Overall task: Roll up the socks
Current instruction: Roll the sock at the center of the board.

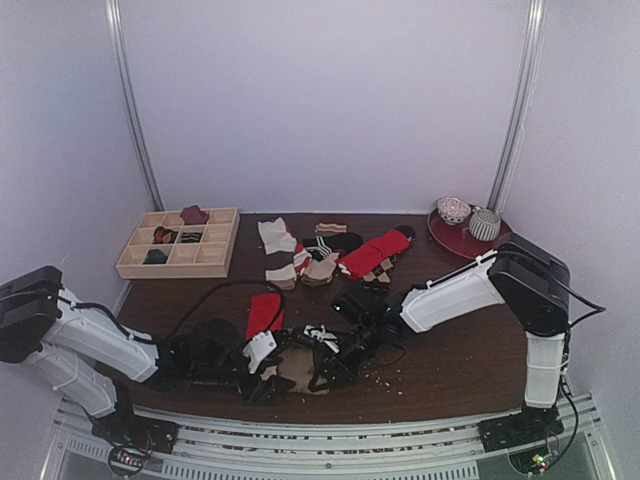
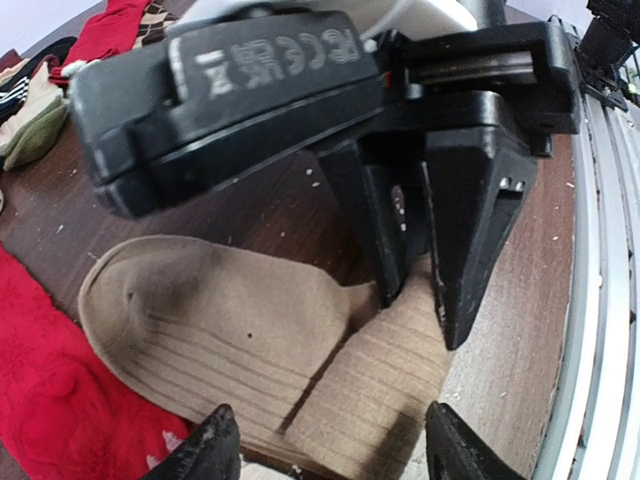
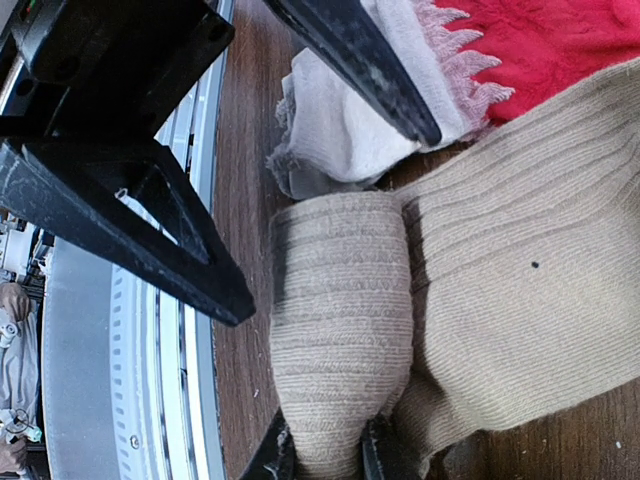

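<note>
Both arms meet at the near-centre of the bench (image 1: 450,350), close to its front edge.

Tan sock (image 2: 220,330): lies flat on the bench. In the left wrist view the toe points left. The cuff end is turned over onto the leg as a short, thick roll (image 3: 340,330).

Right hand (image 3: 330,455): clenched on that roll. The ribbed fabric is pinched between the two black fingers (image 2: 470,230), which come down on it from above. The roll bulges on either side of the grip.

Left hand (image 2: 335,440): released, fingers (image 2: 210,450) spread wide. It sits low over the tan sock on the near side of the roll, one fingertip off to each side. Cannot tell whether either tip touches the fabric.

Red sock (image 1: 265,312): flat on the bench beside the tan sock. Its cream end (image 3: 350,130) lies just beside the roll, and neither hand grips it.

Elsewhere: a loose pile of other socks (image 1: 320,255) lies at the back of the bench. A wooden divided tray (image 1: 180,243) sits at back left with items in a few compartments. A dark red plate (image 1: 445,232) at back right carries a patterned bowl and a striped cup.
</note>
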Controlling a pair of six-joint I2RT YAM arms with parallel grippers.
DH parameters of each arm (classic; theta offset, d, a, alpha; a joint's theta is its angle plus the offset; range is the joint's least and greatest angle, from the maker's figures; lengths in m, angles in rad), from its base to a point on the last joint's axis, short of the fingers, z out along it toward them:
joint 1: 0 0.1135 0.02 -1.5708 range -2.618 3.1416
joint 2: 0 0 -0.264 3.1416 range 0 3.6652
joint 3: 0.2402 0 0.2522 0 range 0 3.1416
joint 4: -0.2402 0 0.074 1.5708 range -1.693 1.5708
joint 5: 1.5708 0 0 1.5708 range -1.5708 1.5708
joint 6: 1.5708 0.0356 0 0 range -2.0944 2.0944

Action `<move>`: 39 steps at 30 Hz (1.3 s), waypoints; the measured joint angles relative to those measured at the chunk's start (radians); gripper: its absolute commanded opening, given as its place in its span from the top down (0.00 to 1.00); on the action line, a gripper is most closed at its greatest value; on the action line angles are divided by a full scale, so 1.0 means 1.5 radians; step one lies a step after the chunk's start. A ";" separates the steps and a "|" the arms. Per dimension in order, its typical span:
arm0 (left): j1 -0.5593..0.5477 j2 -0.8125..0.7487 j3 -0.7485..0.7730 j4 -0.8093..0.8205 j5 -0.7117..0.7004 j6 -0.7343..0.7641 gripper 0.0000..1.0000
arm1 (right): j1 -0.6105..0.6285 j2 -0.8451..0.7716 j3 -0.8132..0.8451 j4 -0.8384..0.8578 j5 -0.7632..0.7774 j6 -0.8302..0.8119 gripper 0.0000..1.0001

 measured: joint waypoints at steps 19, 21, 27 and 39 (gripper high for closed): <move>0.001 0.102 0.004 0.072 0.072 -0.024 0.46 | 0.000 -0.002 -0.007 0.011 0.000 0.000 0.83; 0.001 0.096 0.003 0.071 0.073 -0.028 0.44 | -0.001 -0.002 -0.007 0.012 0.000 0.000 0.83; 0.001 0.052 0.001 0.061 0.072 -0.025 0.43 | -0.001 -0.003 -0.009 0.013 0.000 0.000 0.83; 0.001 0.101 0.010 0.063 0.082 -0.020 0.66 | -0.001 -0.003 -0.012 0.018 0.000 0.000 0.83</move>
